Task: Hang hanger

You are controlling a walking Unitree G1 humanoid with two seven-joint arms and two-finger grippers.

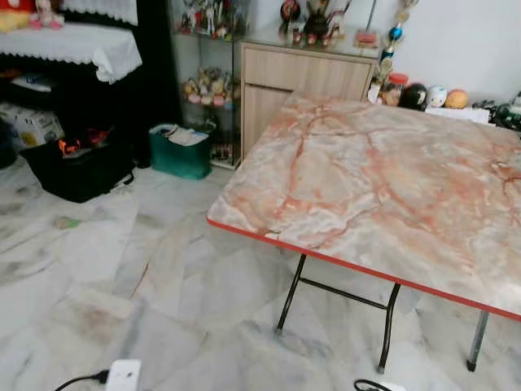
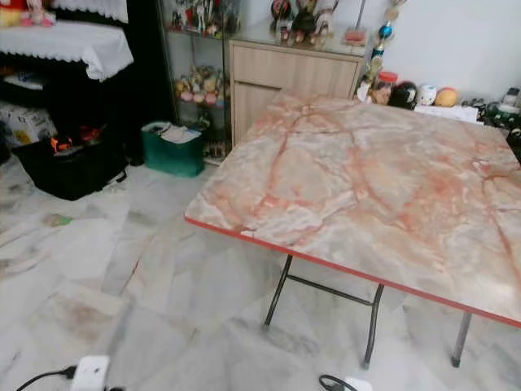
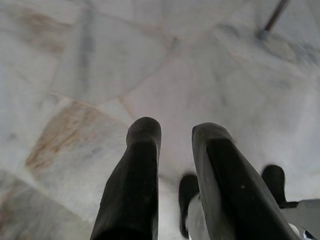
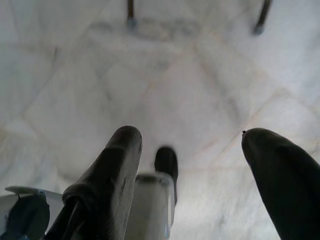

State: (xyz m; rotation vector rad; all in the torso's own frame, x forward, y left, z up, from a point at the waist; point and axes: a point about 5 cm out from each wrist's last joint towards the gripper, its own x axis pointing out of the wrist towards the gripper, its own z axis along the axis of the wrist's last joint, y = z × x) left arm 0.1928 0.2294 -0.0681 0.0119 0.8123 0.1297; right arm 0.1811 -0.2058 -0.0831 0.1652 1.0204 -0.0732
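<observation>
A folding table (image 1: 383,187) with a pink-veined marble top and a red edge stands before me on the right, its top bare. My left gripper (image 3: 177,130) hangs low over the pale marble floor, its two black fingers a narrow gap apart with nothing between them. My right gripper (image 4: 195,137) also hangs above the floor, fingers spread wide and empty, near the table's dark legs (image 4: 131,15).
A black bin (image 1: 77,167) and a green box (image 1: 179,151) sit on the floor at the back left. Behind the table are a wooden cabinet (image 1: 305,77) and a glass shelf of figurines (image 1: 207,85). A white part of my own arm with a cable hangs above the floor.
</observation>
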